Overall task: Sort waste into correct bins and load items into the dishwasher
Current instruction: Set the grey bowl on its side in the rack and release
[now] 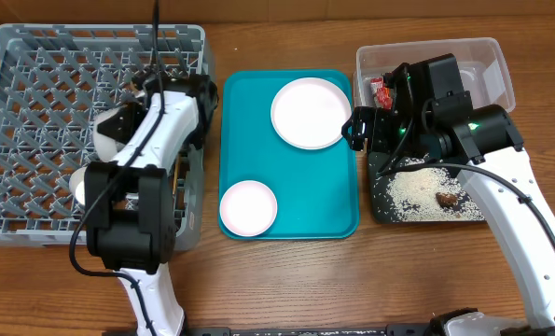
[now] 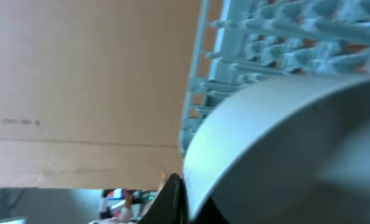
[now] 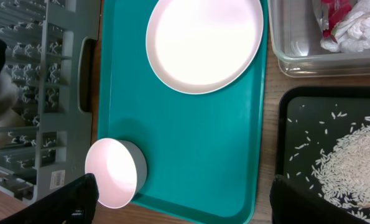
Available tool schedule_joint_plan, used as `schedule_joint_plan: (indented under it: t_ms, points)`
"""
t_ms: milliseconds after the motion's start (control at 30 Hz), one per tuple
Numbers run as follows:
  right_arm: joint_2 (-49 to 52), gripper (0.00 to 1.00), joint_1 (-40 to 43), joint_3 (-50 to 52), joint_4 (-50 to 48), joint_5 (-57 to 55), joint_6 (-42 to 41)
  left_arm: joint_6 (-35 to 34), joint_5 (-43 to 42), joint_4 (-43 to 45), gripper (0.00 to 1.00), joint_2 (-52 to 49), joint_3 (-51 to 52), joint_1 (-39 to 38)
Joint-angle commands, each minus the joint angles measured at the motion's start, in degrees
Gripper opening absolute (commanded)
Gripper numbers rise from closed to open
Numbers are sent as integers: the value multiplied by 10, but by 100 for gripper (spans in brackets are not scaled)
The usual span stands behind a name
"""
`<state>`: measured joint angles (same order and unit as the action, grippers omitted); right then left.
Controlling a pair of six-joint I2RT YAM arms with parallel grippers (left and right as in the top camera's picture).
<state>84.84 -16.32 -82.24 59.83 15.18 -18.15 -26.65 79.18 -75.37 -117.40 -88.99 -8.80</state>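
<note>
My left gripper [image 1: 126, 119] is over the grey dish rack [image 1: 34, 84], shut on the rim of the pale grey-green bowl [image 1: 107, 136]. The bowl fills the left wrist view [image 2: 284, 143] against the fingers [image 2: 183, 205]. A white cup [image 1: 79, 187] lies in the rack. The large pink plate [image 1: 311, 113] [image 3: 204, 43] and the smaller pink dish [image 1: 248, 207] [image 3: 113, 173] sit on the teal tray. My right gripper [image 1: 356, 129] [image 3: 194, 205] is open and empty above the tray's right part. I cannot make out the chopsticks.
The clear tub [image 1: 487, 56] [image 3: 296, 62] holds a red wrapper [image 1: 382, 91] [image 3: 332, 11] and white paper [image 3: 359, 28]. The black tray [image 1: 381, 207] [image 3: 285, 124] holds rice [image 1: 417, 191] and a brown lump [image 1: 448, 198]. The teal tray [image 1: 296, 219] lies between the rack and the bins.
</note>
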Motion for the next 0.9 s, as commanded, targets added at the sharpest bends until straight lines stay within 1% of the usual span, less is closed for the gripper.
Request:
schedule_joint_plan:
  t_ms: [0,100,200,233,300,333,400,500,700,800,867]
  points:
    - [1,89,-1,-7,-1,-1,4,1,-78,6,10,-6,4,-23]
    - [1,89,-1,-7,-1,-1,4,1,-99,4,11,-6,4,-25]
    - [1,89,-1,-7,-1,-1,3,1,-103,1,15,-6,4,-25]
    - [1,89,-1,-7,-1,-1,3,1,-108,-2,19,-6,3,-26]
    - [1,89,-1,-7,-1,-1,4,1,-131,-7,37,-6,-2,-29]
    - [1,89,-1,-7,-1,-1,3,0,-147,-9,41,-6,-7,-30]
    - [1,89,-1,-7,-1,-1,3,0,-175,-10,45,-5,-17,-30]
    - [1,89,-1,-7,-2,-1,3,1,-223,-20,47,-5,-39,-30]
    - [1,89,-1,-7,-2,-1,3,1,-357,-71,42,-5,-140,-33]
    - [1,89,-1,-7,-1,-1,3,1,-426,-95,42,-5,-212,-33]
    - [1,89,-1,-7,-1,-1,3,10,-459,-107,45,-5,-252,-33]
